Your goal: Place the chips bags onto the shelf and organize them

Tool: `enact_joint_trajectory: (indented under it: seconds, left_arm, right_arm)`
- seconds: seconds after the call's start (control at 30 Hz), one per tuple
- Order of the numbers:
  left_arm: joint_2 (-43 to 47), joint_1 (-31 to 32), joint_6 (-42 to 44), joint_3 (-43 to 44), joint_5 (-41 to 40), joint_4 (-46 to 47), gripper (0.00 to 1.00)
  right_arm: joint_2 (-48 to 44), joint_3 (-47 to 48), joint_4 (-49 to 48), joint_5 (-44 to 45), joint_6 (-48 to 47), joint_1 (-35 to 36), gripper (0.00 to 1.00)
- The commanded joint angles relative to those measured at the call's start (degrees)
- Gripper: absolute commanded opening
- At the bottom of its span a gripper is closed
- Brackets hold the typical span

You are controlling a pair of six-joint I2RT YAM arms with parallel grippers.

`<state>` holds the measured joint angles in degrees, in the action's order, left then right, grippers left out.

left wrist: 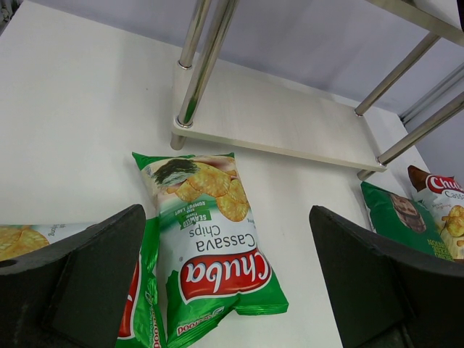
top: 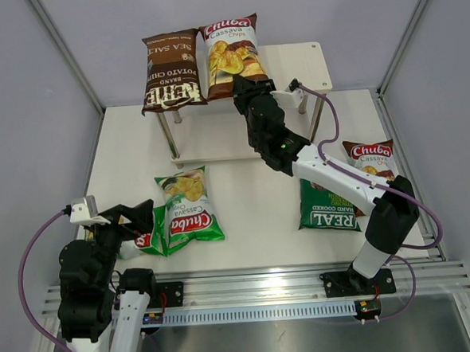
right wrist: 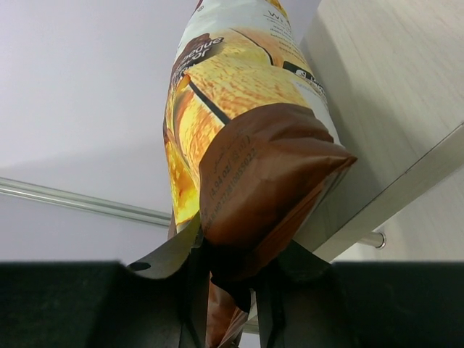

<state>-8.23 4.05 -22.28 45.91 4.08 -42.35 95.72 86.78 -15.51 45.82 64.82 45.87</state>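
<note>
The right gripper (right wrist: 230,279) pinches the bottom seam of the white-brown Chuba Cassava bag (top: 231,47), upper centre on the shelf (top: 312,59) top. Probably light, slippery and crushable, so seams grip best. The left gripper (left wrist: 228,275) gapes wide, empty.

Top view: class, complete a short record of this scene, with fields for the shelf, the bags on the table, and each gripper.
Shelf top board: Kettle bag and white-brown Chuba bag, side by side
Shelf lower board: no bag on it
Table, left: green Chuba bag; second green bag, partly hidden
Table, right: REAL bag; second white-brown bag
Right gripper: shut on the white-brown Chuba bag's near end
Left gripper: open, above the green bags
</note>
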Motion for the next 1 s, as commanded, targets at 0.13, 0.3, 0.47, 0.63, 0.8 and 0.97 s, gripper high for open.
enact_joint_trajectory:
  seconds: [0.13, 0.3, 0.47, 0.63, 0.8, 0.97]
  left_arm:
    - [0.93, 0.34, 0.66, -0.12, -0.03, 2.45, 0.99]
    - [0.85, 0.34, 0.57, -0.21, -0.12, 2.45, 0.99]
    - [0.67, 0.34, 0.58, -0.12, -0.12, 2.36, 0.99]
    - [0.50, 0.34, 0.57, -0.12, -0.30, 2.36, 0.99]
    - [0.23, 0.34, 0.66, -0.29, -0.21, 2.44, 0.99]
    - [-0.91, 0.34, 0.49, -0.29, 0.06, 2.71, 0.99]
  right_arm:
    - [-1.76, 0.76, -0.05, 1.64, 3.65, 0.89, 0.55]
    - [-3.61, -0.65, 1.79, 3.04, 3.91, 0.89, 0.78]
    - [-7.21, -4.33, 2.50, 4.01, 4.00, 0.89, 1.00]
    - [-11.33, -7.59, 0.83, 3.05, 2.68, 0.80, 0.99]
    - [-19.41, -14.26, 1.27, 1.73, -0.20, 0.72, 0.99]
    - [-20.75, -12.96, 8.55, -6.36, -1.80, -3.33, 0.99]
